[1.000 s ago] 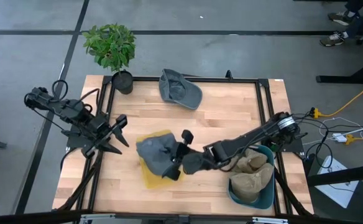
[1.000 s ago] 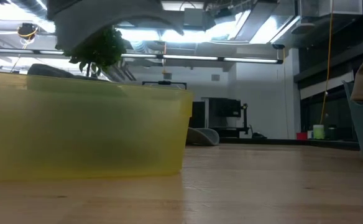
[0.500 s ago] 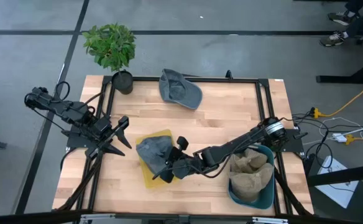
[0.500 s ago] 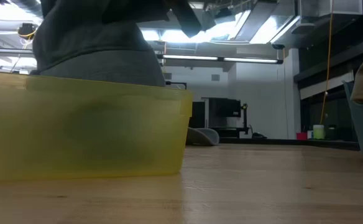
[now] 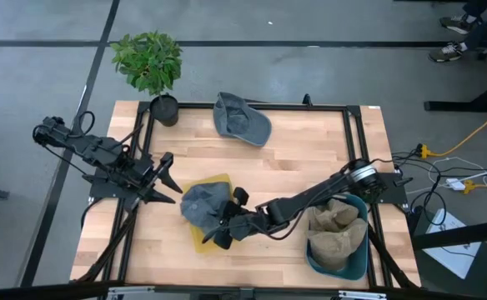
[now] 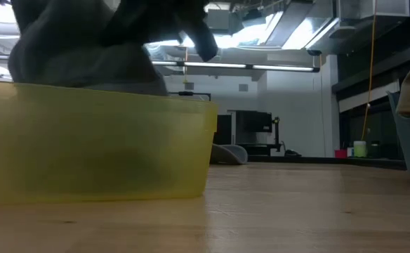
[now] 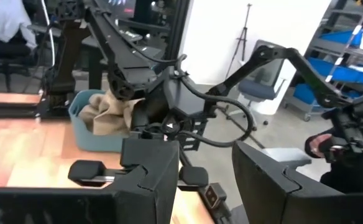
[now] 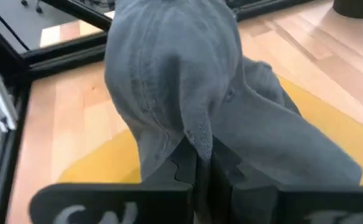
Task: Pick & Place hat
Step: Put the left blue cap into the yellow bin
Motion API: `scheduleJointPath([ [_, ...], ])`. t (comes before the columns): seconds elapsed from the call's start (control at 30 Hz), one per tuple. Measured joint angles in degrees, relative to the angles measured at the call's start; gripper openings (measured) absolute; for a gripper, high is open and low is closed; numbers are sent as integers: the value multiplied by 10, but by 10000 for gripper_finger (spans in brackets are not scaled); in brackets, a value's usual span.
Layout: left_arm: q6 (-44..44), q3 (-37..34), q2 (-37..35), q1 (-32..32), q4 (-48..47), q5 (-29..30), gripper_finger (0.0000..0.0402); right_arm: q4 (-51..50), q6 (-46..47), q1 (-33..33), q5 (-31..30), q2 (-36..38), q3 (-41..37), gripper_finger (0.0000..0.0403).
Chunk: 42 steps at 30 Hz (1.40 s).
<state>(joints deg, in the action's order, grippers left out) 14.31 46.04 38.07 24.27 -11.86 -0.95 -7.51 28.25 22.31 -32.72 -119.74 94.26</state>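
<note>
A grey hat sits over the yellow bin in the near middle of the table. In the low view the grey hat rises above the yellow bin's rim. My right gripper reaches in from the table's right and is shut on this hat. The right wrist view shows the grey hat bulging ahead of the right gripper. My left gripper waits open at the bin's left; the left wrist view shows its left gripper fingers apart. A second grey hat lies on the far side. My right gripper pinches a raised fold of the hat's cloth between its two shut fingers. It comes from the table's right side, slanting downward. The hat bulges ahead of the fingers, and its lower part sits inside the yellow bin.
A blue bin holding tan hats stands at the near right corner, under the right arm. A potted plant stands at the far left corner. A black frame edges the wooden table.
My right gripper has moved toward the table's left edge and down, staying shut on the grey hat. The hat has gone with it, from hanging above the yellow bin to sunk partly behind the bin's rim.
</note>
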Motion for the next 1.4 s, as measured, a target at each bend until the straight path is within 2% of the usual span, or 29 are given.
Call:
scheduleJointPath([
  [0.23,0,0,5,0,-4,0,146,-15,6,-13,5,-23,0,16],
  [0.4,0,0,10,0,-5,-1,146,-17,-37,-21,8,-25,0,30],
  [0.57,0,0,18,0,-5,0,146,-24,-83,-25,9,-25,0,77],
  [0.67,0,0,23,0,-6,-1,146,-69,-88,-30,5,-25,0,118],
  [0.87,0,0,31,0,-8,-1,146,-122,-85,-40,-66,-18,1,191],
  [1.0,0,0,34,0,-12,-1,146,-121,-94,-40,-67,-16,26,216],
  [1.2,0,0,34,0,-14,0,146,-177,-94,-39,37,-16,79,249],
  [1.3,0,0,34,0,-14,0,146,-202,-106,-38,39,-16,115,259],
  [1.4,0,0,34,0,-14,0,146,-200,-129,-32,9,-15,147,260],
])
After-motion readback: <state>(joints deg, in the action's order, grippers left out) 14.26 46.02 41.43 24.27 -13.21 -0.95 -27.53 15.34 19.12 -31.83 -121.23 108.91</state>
